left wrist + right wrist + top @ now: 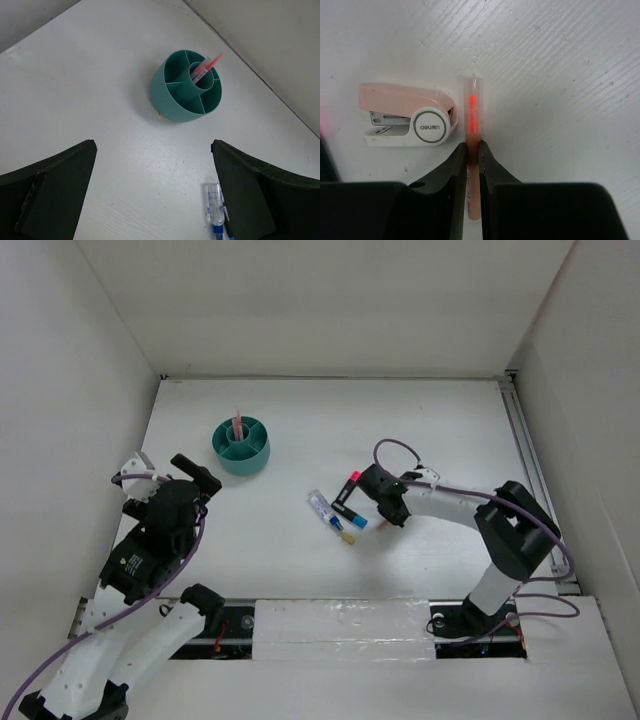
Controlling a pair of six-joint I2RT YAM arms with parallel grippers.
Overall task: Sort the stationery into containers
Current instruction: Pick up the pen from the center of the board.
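Right fingers (472, 147) are clenched on a pink pen (472, 107) lying on the worktop (560, 75), just beside a pink stapler (410, 122); left fingers (153, 145) are spread, holding nothing. The teal cup (175, 102) stands well apart from the pen. Risks: the pinch appears off the barrel's middle, so the pen may swing or slip on lifting — and the stapler may get nudged.

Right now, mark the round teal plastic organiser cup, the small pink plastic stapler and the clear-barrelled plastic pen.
Round teal plastic organiser cup (167, 100): left wrist view, outer wall.
Small pink plastic stapler (400, 97): right wrist view, top cover.
Clear-barrelled plastic pen (213, 200): left wrist view, clear barrel.
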